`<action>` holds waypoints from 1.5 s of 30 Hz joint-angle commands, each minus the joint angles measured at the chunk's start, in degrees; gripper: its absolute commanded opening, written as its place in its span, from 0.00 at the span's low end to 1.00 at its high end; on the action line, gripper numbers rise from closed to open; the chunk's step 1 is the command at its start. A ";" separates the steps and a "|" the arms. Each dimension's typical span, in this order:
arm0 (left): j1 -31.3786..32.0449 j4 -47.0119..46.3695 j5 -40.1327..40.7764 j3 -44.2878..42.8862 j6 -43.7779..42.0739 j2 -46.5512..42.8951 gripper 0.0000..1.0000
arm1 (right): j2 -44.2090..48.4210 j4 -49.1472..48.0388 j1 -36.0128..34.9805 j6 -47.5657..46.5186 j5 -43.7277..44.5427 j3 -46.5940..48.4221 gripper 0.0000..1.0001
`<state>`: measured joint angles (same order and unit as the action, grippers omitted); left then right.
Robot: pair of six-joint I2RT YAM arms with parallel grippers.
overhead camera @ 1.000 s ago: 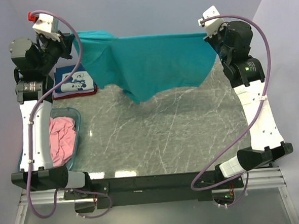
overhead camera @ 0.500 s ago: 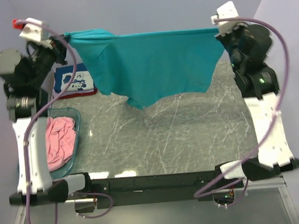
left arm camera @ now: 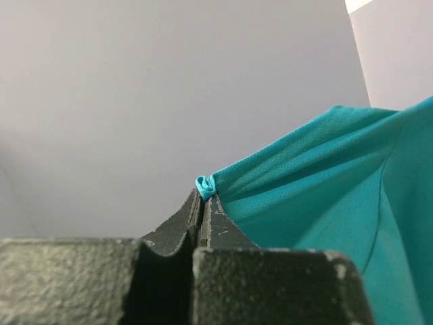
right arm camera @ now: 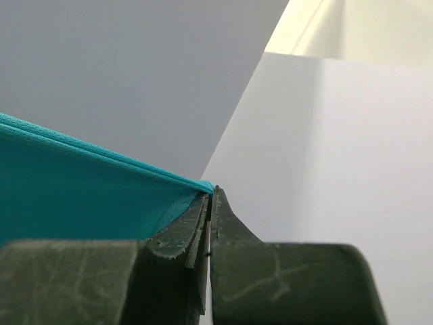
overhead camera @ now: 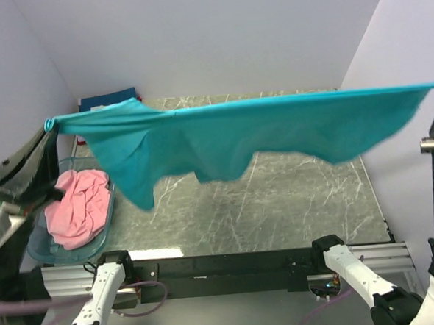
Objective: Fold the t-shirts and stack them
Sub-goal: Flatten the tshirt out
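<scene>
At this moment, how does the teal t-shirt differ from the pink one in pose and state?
The teal t-shirt hangs in the air, while the pink t-shirt lies in the basket. The teal one is stretched wide, and the pink one is bunched in a heap. The left claw and right claw pinch the teal one's ends, but nothing touches the pink one. Neither is folded.

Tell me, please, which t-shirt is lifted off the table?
The teal t-shirt, stretched between the left gripper and right gripper; the pink t-shirt lies in the basket.
</scene>
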<state>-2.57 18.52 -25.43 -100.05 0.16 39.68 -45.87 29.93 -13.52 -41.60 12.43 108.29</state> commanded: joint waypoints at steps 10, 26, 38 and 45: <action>-1.21 15.74 6.27 11.24 -11.85 -4.08 0.01 | 2.18 -1.36 1.30 -8.05 3.67 -22.54 0.00; -0.25 -9.08 1.69 54.08 -11.42 16.77 0.01 | -19.30 -25.44 1.13 -10.96 -3.47 -62.32 0.00; 2.21 -14.48 5.74 32.13 -11.85 55.65 0.00 | -48.59 -33.18 2.09 -11.48 -0.65 -48.89 0.00; 3.89 -13.51 9.61 19.64 -11.59 68.06 0.01 | -57.57 -31.78 2.79 -12.01 1.46 -40.98 0.00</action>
<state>1.04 6.66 -18.33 -75.50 -11.31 104.95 -101.27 -0.43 -11.84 -53.08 11.33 63.70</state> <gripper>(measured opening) 0.020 0.009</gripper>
